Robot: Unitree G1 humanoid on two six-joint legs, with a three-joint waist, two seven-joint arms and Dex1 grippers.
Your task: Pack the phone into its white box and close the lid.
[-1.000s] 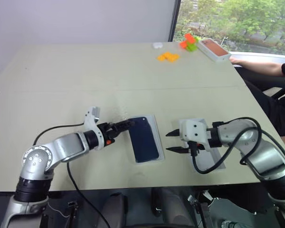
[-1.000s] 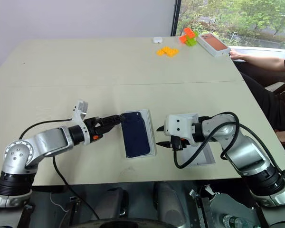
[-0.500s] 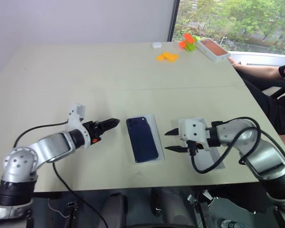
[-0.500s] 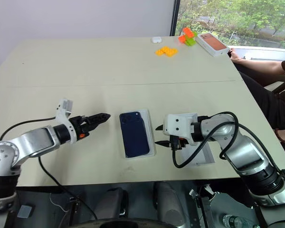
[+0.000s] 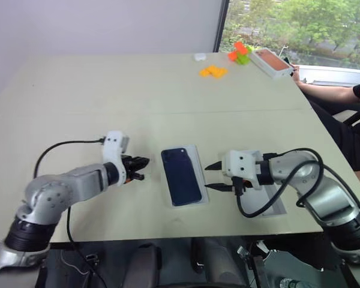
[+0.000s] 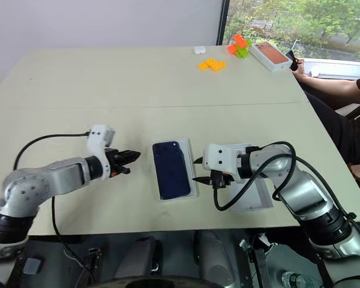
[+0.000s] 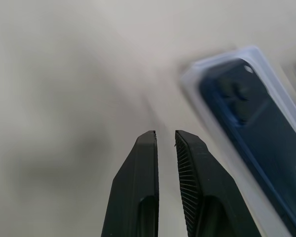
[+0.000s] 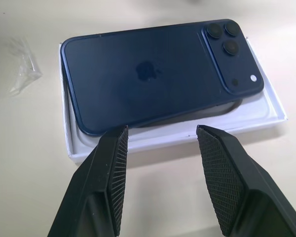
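The phone (image 8: 153, 74) lies back-up in the white box (image 8: 266, 111), slightly askew, one long edge seemingly riding the wall. It likely needs a gentle nudge flat before the lid (image 5: 270, 201) behind the right gripper (image 5: 213, 176) goes on. That gripper's ribbed fingers (image 8: 113, 168) stand spread beside the box. Across the box, the left gripper (image 7: 165, 136) is nearly pinched together, empty. Glossy navy glass, thin matte cardboard.

Beige table (image 5: 108, 90); plain grey wall (image 5: 96, 24); window (image 5: 300, 24), green trees outside.
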